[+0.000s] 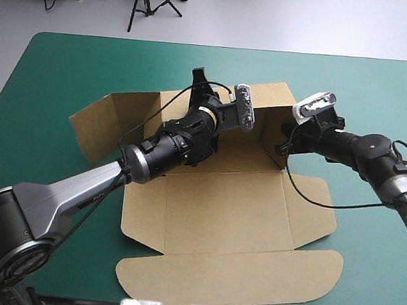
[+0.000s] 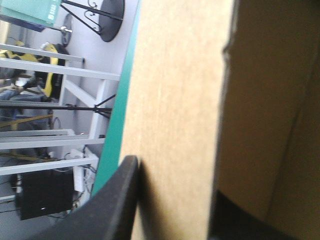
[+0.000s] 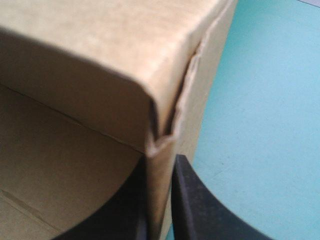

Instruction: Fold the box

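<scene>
The teal-green cover (image 1: pixel 59 72) carries the box (image 1: pixel 226 213), a brown sheet partly raised. Its lid lies flat on the near side, and its far walls stand up. The left arm (image 1: pixel 113 176) reaches across the box floor and hides part of the far wall. The left gripper (image 1: pixel 204 87) straddles that wall's top edge, a black finger on each side with the gap between them opening, so it is letting go. The right gripper (image 1: pixel 289 141) pinches the corner wall just beside it, its fingers (image 3: pixel 192 200) all but meeting on the board.
</scene>
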